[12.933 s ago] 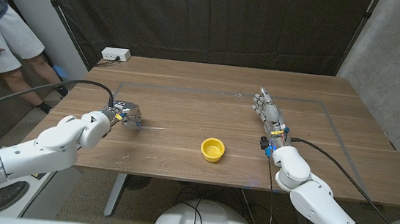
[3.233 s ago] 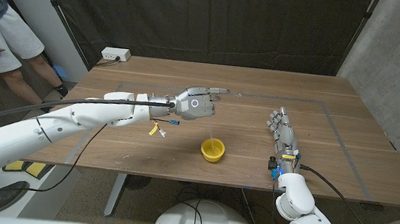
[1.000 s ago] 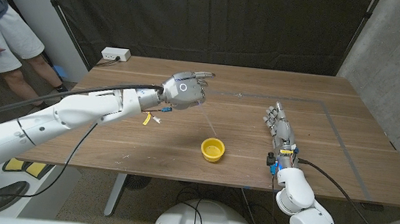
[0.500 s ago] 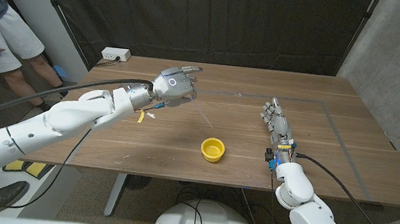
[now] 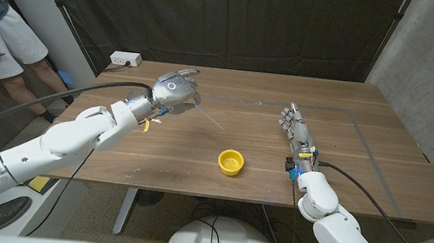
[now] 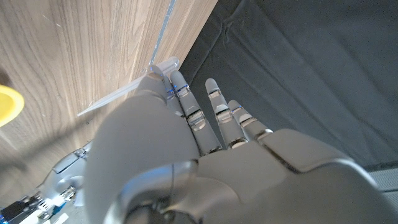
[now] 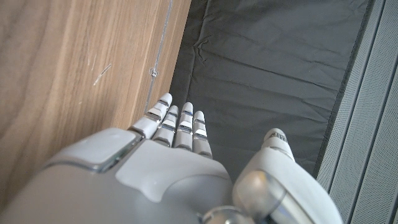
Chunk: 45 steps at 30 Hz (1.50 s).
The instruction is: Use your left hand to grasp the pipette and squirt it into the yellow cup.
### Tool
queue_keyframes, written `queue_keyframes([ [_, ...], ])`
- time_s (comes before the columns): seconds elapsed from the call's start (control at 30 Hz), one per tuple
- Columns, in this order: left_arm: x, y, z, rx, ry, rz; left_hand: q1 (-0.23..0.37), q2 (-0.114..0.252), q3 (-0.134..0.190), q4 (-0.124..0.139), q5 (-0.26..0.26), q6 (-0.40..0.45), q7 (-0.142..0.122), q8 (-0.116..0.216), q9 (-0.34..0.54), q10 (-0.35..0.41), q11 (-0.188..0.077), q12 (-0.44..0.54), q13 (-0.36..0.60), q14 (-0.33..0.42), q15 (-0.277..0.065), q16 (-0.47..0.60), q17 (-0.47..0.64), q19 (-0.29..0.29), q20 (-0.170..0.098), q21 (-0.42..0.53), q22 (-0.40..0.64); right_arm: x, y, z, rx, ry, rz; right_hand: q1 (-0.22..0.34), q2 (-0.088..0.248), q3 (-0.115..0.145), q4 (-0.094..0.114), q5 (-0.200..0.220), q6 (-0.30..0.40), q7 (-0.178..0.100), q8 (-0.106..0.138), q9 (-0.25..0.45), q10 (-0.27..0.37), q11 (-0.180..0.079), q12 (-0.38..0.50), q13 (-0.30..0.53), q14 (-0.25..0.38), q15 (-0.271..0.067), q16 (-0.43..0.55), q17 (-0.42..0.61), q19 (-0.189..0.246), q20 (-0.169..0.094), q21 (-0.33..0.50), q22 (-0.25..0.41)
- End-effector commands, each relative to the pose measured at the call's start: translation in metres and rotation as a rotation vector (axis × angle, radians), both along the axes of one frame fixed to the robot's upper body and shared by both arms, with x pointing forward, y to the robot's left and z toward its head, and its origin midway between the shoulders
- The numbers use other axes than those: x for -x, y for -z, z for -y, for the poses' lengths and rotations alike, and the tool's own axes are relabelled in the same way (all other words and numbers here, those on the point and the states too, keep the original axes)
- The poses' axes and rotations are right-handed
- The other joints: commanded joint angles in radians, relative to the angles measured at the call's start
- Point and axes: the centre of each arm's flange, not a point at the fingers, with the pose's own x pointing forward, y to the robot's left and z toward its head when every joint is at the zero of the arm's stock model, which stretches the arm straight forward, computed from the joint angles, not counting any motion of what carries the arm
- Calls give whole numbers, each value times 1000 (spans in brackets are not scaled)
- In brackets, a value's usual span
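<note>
No legible brand, label or writing appears on any item. In the head view, the left hand [image 5: 174, 88] is raised over the wooden table [image 5: 374, 145], grasping the thin clear plastic pipette [image 5: 209, 119], whose tip slants down toward the small round yellow cup [image 5: 231, 161] without reaching it. The left wrist view shows the pipette [image 6: 127, 93] emerging beside the fingers [image 6: 186, 112]. The right hand [image 5: 296, 129] stands released, fingers extended, right of the cup.
</note>
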Motion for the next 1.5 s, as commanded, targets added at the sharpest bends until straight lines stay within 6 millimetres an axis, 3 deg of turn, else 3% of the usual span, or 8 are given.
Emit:
queue_keyframes([
  [0.03,-7,17,-28,176,-86,-78,0,7,6,-1,2,4,3,0,2,0,-1,4,1,5,-125,2,-1,5,3,2,2,-7,-7,-4,27,-23,-12,2,5,-3,-1,-3,12,0,-1,2,10,-2,5,1,7,1,1,4,9,-1,8,3],
  [0.97,-26,55,-96,557,-223,-250,-4,9,12,0,2,6,15,1,3,-2,0,5,2,11,-115,4,-1,10,7,4,3,-16,-19,-24,94,-82,-28,2,5,-5,-1,-3,12,0,-1,2,11,-3,5,1,6,0,1,4,9,-1,8,3],
  [1.23,-33,73,-109,591,-287,-314,-3,10,14,0,2,6,16,0,3,-3,1,6,4,12,-113,4,-1,13,10,5,3,-19,-17,-29,101,-95,-45,3,5,-5,-1,-3,12,1,-1,2,10,-3,5,1,7,0,1,4,9,-1,8,3],
  [1.5,-33,87,-110,591,-324,-333,-4,11,16,0,2,5,18,0,3,-4,1,6,4,11,-110,4,0,14,11,6,3,-22,-20,-33,110,-99,-49,3,5,-5,-1,-3,12,0,-1,2,11,-3,5,1,7,1,1,4,10,-1,8,3],
])
